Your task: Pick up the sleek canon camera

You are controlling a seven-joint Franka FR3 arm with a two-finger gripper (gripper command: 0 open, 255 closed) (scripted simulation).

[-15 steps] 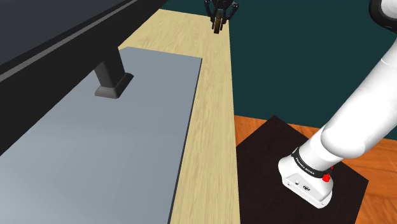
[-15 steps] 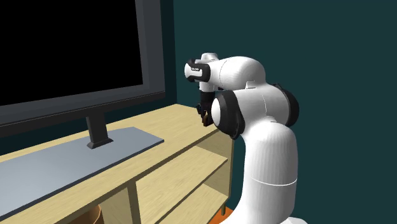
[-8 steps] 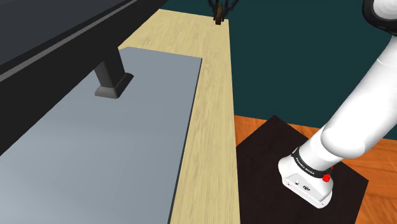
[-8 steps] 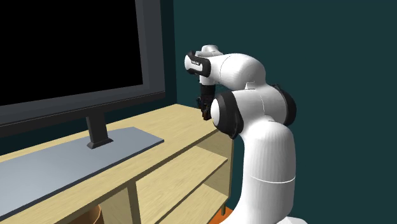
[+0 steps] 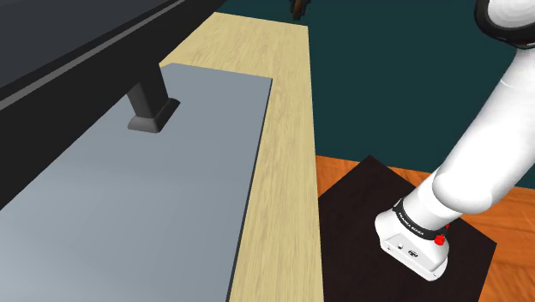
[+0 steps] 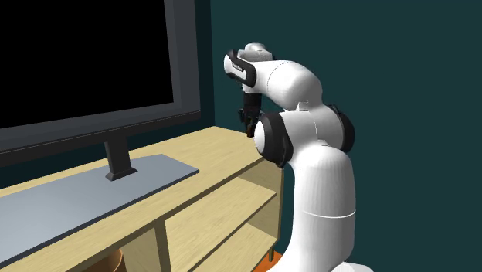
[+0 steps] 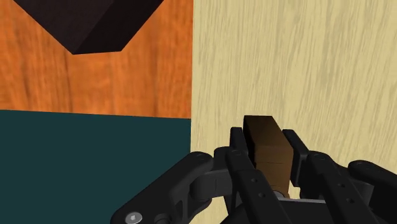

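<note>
Black TV (image 6: 77, 62): stands on grey base plate (image 5: 129, 197), well apart from the action.
Wood cabinet top (image 5: 283, 129): gripper is further above its far end than 1 s ago.
Arm (image 6: 309, 170): wrist has risen, lift under way.
Gripper (image 7: 267, 143): fingers pinch the camera from both sides.
Camera (image 7: 261, 127): brown block, clamped, hanging above the top's edge; pick looks essentially done.

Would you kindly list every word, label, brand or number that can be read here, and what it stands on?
No text here can be read.
On the black band low on the white arm: white lettering, too small to read.
On the black band near the arm's wrist: a pale mark, too small to read.
On the brown box-shaped camera: no lettering shows.
</note>
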